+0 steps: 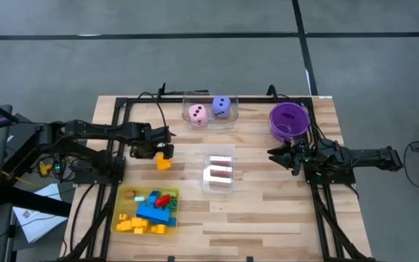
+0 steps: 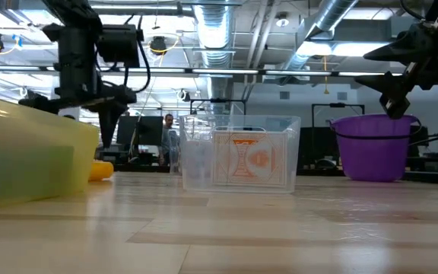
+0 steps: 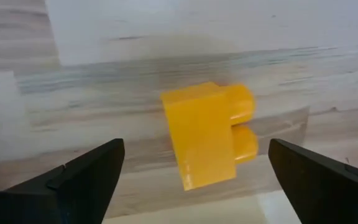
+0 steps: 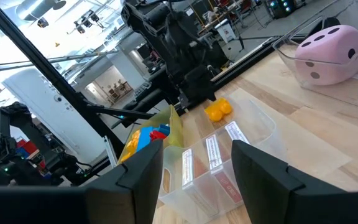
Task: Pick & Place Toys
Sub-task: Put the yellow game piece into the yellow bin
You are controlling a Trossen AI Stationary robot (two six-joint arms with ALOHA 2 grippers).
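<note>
A yellow brick (image 3: 207,140) lies on its side on the wooden table, studs pointing sideways; it also shows in the high view (image 1: 164,163) and the low view (image 2: 101,170). My left gripper (image 1: 162,151) hangs just above it, pointing down and open. Its two fingers (image 3: 86,177) stand on either side of the brick without touching it. Several more toys, blue, yellow, red and green, lie in the yellow tray (image 1: 126,196). My right gripper (image 1: 276,154) waits level at the table's right side, open and holding nothing.
A clear box with small cards (image 1: 220,173) stands mid-table. At the far edge, another clear box (image 1: 209,120) holds a pink die (image 1: 197,113) and a purple die (image 1: 222,106). A purple bowl (image 1: 289,120) stands far right. Bare wood lies near and right of the tray.
</note>
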